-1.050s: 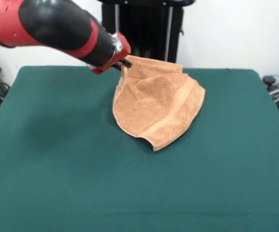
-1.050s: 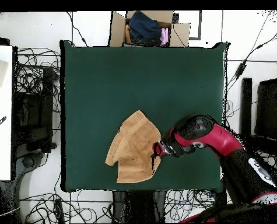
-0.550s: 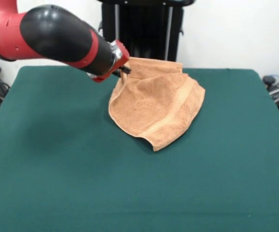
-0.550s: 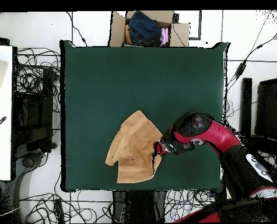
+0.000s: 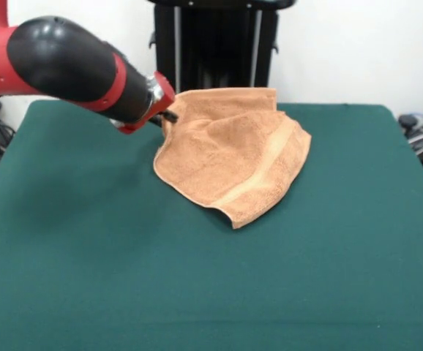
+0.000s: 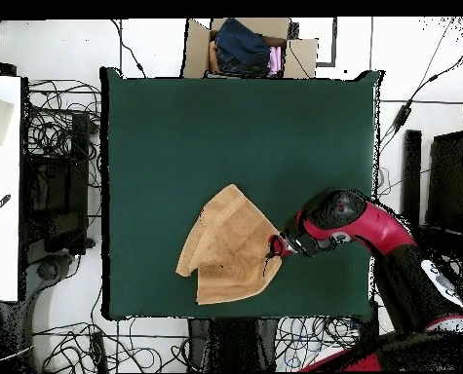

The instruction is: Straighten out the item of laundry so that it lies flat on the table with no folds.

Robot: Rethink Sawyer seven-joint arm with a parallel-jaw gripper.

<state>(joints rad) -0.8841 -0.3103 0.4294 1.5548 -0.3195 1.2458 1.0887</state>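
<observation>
The orange-tan towel (image 5: 233,157) lies folded over itself on the green table (image 5: 124,278), toward the far middle, with a woven band running across its top layer. In the overhead view the towel (image 6: 225,248) sits near the table's lower edge. My gripper (image 5: 169,115) is shut on the towel's upper left edge and holds that edge lifted and stretched out. From above, my gripper (image 6: 275,245) is at the towel's right edge. The pinched fabric leaves the fingertips in view.
A cardboard box of clothes (image 6: 245,47) stands beyond the table's top edge in the overhead view. Cables and equipment (image 6: 55,185) surround the table. A black stand (image 5: 215,44) rises behind the far edge in the front view.
My gripper has moved left in the front view, dragging the held towel edge with it. The towel has spread wider and its top fold has opened out.
</observation>
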